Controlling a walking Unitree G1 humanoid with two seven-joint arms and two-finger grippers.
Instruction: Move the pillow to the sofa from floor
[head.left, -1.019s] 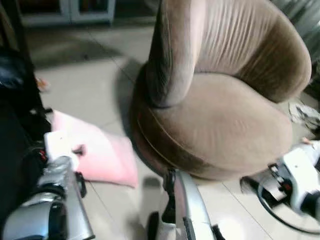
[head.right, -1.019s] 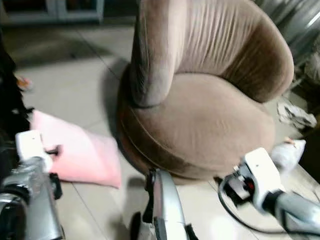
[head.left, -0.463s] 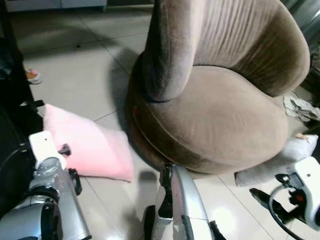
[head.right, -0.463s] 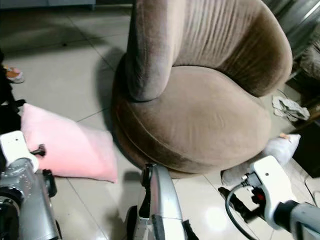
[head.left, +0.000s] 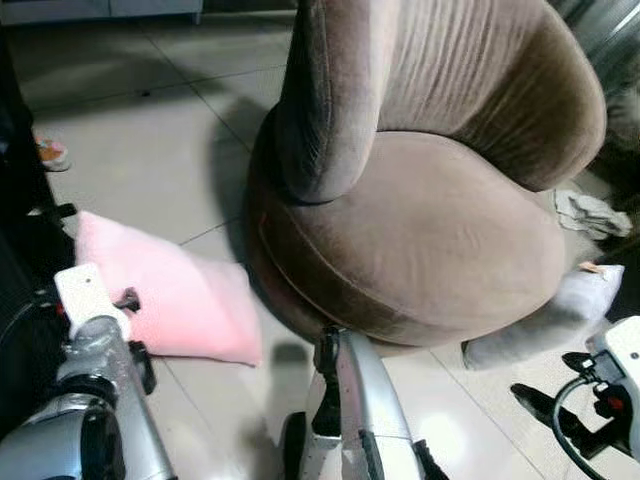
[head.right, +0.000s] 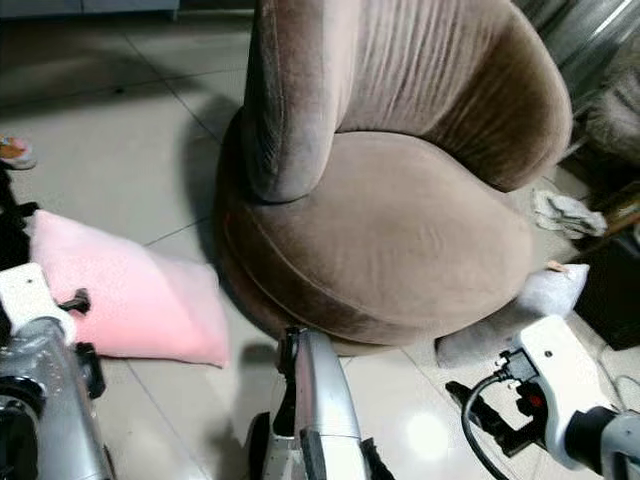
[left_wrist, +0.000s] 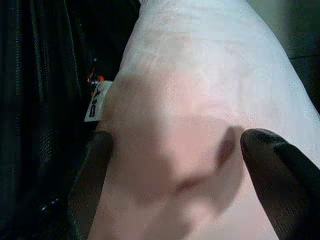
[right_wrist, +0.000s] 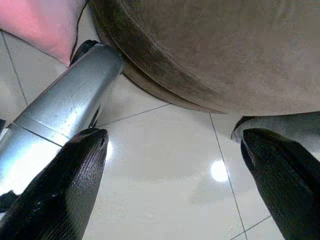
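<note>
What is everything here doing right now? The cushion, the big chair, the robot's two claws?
Pink pillow: lying on the floor beside the sofa, not gripped.
Brown sofa: seat bare.
Left gripper: open, fingers spread above the pillow.
Right gripper: open, over the floor tiles by the sofa's base.

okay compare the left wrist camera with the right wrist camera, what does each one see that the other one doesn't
The left wrist view alone shows a dark bag-like object with a small white tag beside the pink pillow, framed close by the open left tool. The right wrist view alone shows the brown sofa, a silver robot limb and the open right tool. Both show the pillow.
</note>
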